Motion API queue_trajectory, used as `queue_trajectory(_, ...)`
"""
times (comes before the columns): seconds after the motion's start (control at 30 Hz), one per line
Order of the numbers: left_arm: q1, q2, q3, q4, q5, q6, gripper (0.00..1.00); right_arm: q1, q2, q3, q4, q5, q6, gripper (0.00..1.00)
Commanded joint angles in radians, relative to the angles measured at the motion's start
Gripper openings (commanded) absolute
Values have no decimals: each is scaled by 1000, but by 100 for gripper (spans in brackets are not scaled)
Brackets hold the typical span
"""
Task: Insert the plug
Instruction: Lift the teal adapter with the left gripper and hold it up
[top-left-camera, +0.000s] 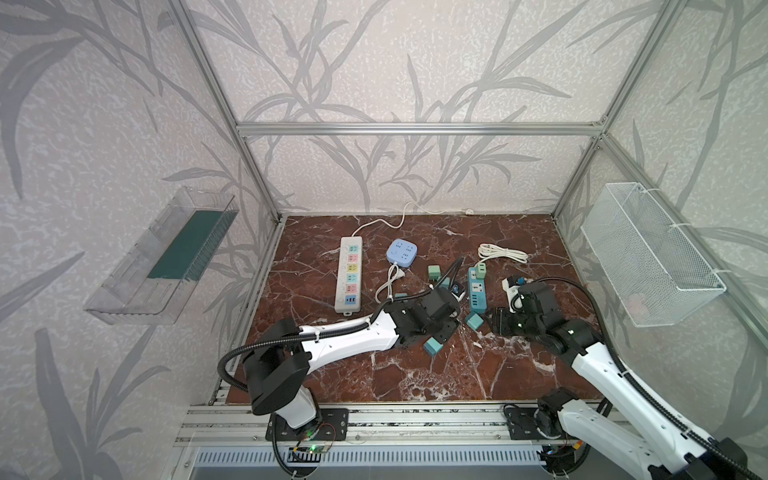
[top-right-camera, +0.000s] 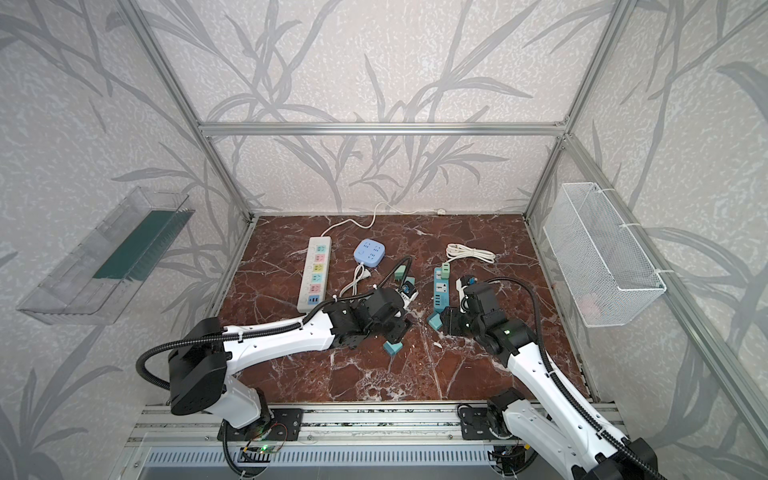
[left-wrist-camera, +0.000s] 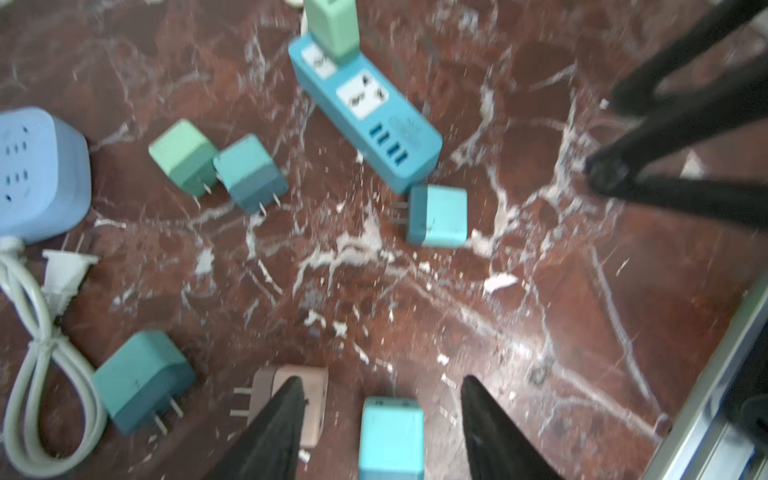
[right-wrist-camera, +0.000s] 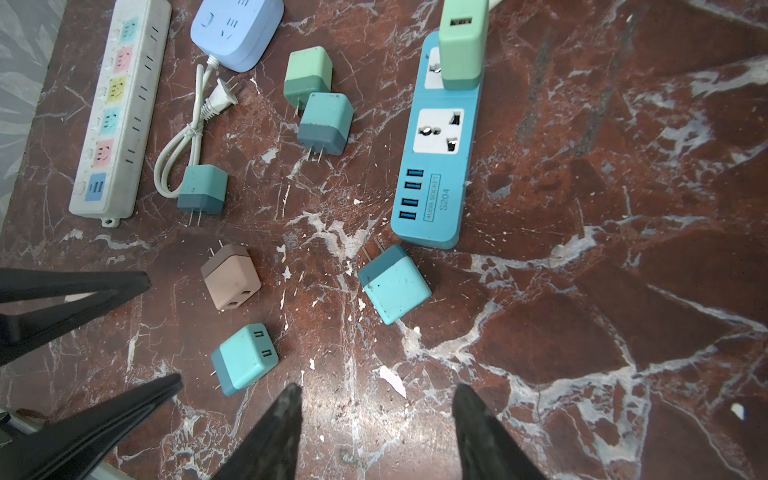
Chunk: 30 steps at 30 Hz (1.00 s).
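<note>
My left claw (left-wrist-camera: 382, 379), jaws wide, hangs over the plug (left-wrist-camera: 390, 436) lying loose between them, prongs toward my wrist. The free socket (left-wrist-camera: 361, 99) on the strip (left-wrist-camera: 415, 170) lies ahead. My right claw (right-wrist-camera: 376, 386) is wide, empty, farther.

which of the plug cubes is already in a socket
The pale green cube, standing upright in the end socket of the blue power strip; every other cube lies loose on the table.

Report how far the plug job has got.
Done: a green plug sits in the blue power strip. In hand: nothing; the left end effector is open over a light blue plug, the right end effector open and empty. Left: the second socket is free, other plugs lie loose.
</note>
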Motion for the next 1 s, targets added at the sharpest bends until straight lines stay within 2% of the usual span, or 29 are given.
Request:
queue_trajectory(0.0, 2, 64, 82, -291, 51, -27, 67, -4, -26, -22, -29, -5, -5, 60)
queue_trajectory(0.2, 0, 176, 125, -322, 76, -6, 82, -5, -46, -31, -37, -6, -7, 64)
queue_trajectory(0.33, 3, 227, 152, -332, 64, 4, 82, -7, -46, -30, -38, -8, -11, 64)
queue_trajectory(0.6, 2, 302, 201, -385, 59, 4, 65, -7, -43, -37, -27, -10, -10, 64)
queue_trajectory(0.97, 2, 334, 199, -403, 106, 4, 62, -8, -39, -40, -22, -13, -13, 64)
